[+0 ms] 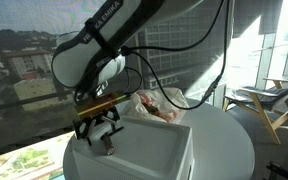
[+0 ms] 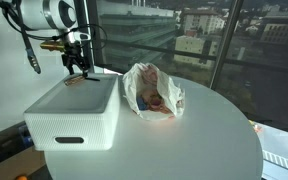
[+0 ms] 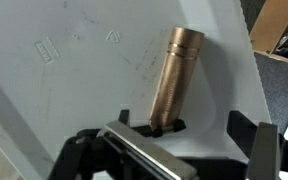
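My jaws hold nothing: they stand wide, as far apart as they go, and the finger [image 3: 260,150] on the 3 o'clock side of the wrist view is bare.

I judge the work to be at its early part. The approach is made, because I hang just above the white box [image 2: 74,115]. A grip is not yet made, and the copper cylinder [image 3: 174,75] is not lifted. It lies flat on the top face of the box and is free on all sides.

In the wrist view the cylinder lies between my 2 fingers and a little ahead of them. Its near end is at 6 o'clock, close to the front edge of my hand, and its far end points to about 1 o'clock, so it is slightly tilted against my line. I cannot tell if the near end touches me or is only just beside me. In both exterior views the cylinder can be made out under my hand.

The box stands on the round white tabletop [image 2: 199,140]. A crumpled plastic bag [image 2: 152,92] with something reddish inside lies at 3 o'clock from the box in an exterior view, near it but apart from my jaws.
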You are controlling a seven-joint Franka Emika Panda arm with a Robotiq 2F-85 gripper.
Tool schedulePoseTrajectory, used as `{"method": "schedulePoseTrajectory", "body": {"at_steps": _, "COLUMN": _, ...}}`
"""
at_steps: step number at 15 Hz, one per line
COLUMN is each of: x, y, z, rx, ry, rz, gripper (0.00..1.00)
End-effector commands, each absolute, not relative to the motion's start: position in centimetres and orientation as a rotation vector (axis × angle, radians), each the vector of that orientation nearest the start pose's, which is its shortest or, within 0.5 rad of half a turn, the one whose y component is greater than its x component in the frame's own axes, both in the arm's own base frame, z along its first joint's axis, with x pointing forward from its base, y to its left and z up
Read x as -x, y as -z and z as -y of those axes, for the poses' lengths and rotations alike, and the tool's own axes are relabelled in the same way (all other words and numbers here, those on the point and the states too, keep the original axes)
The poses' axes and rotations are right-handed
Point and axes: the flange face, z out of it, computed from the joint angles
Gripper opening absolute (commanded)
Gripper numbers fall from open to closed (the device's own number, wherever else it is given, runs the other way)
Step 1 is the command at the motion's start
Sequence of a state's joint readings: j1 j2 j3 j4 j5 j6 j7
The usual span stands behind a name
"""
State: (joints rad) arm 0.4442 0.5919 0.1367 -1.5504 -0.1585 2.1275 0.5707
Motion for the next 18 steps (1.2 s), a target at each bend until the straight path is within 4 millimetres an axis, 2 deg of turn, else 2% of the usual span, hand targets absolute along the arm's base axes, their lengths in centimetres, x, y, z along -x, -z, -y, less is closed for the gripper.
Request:
{"method": "schedulePoseTrajectory", "body": {"at_steps": 1, "x": -59.8, "y": -30.0, "z": -36.0, "rx": 3.165, "ry": 0.031, "rz": 0.067, "gripper": 1.0}}
{"method": "schedulePoseTrajectory", "body": {"at_steps": 2, "x": -59.8, "y": -29.9, "z": -35.9, "rx": 3.163, "ry": 0.036, "rz": 0.068, "gripper": 0.8}}
{"method": "schedulePoseTrajectory", "body": {"at_steps": 8, "x": -59.0, "y": -29.8, "z": -36.0, "rx": 3.16, "ry": 0.112, "rz": 0.087, "gripper": 0.35}}
{"method": "schedulePoseTrajectory", "body": {"at_steps": 11, "x": -58.6, "y": -30.9, "z": -35.7, "rx": 3.148, "ry": 0.164, "rz": 0.101, "gripper": 0.14}}
{"method": "schedulePoseTrajectory", "body": {"at_steps": 12, "x": -58.5, "y": -31.3, "z": -35.3, "rx": 3.14, "ry": 0.179, "rz": 0.096, "gripper": 0.12}}
{"method": "schedulePoseTrajectory", "body": {"at_steps": 13, "x": -58.5, "y": -31.5, "z": -34.8, "rx": 3.143, "ry": 0.192, "rz": 0.087, "gripper": 0.17}}
{"method": "schedulePoseTrajectory", "body": {"at_steps": 15, "x": -58.2, "y": -33.0, "z": -32.8, "rx": 3.133, "ry": 0.192, "rz": 0.087, "gripper": 0.17}}
{"method": "schedulePoseTrajectory", "body": {"at_steps": 18, "x": -58.0, "y": -37.7, "z": -28.5, "rx": 3.084, "ry": 0.372, "rz": -0.063, "gripper": 0.16}}
